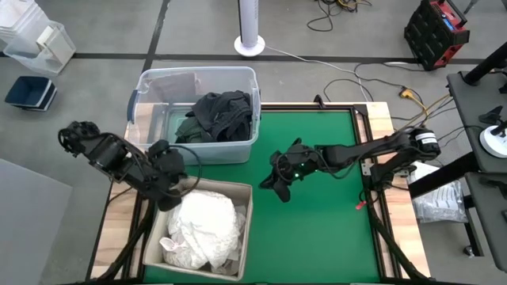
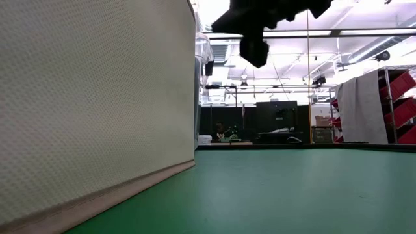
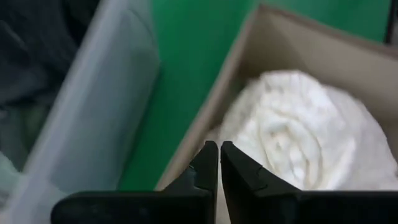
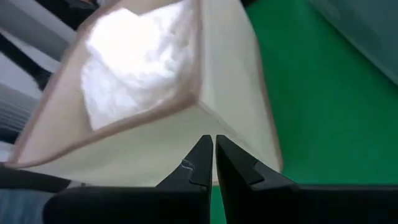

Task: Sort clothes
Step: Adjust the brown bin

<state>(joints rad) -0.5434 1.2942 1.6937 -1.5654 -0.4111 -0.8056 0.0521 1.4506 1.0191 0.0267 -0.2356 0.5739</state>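
White clothes (image 1: 202, 226) fill the beige fabric bin (image 1: 238, 190) at the table's near left. They also show in the left wrist view (image 3: 305, 137) and the right wrist view (image 4: 137, 56). Dark clothes (image 1: 218, 115) lie heaped in the clear plastic tub (image 1: 150, 83) at the far left. My left gripper (image 1: 173, 192) hangs shut over the bin's far left corner, its fingertips (image 3: 219, 149) holding nothing. My right gripper (image 1: 269, 184) is shut above the green mat, just right of the bin, and points at the bin's corner (image 4: 213, 144).
The green mat (image 1: 325, 229) is bare to the right of the bin. In the low view the bin's wall (image 2: 97, 97) fills the left half, and my right gripper (image 2: 253, 49) hangs high above the mat. Cables and a white fan base (image 1: 250, 43) lie beyond the table.
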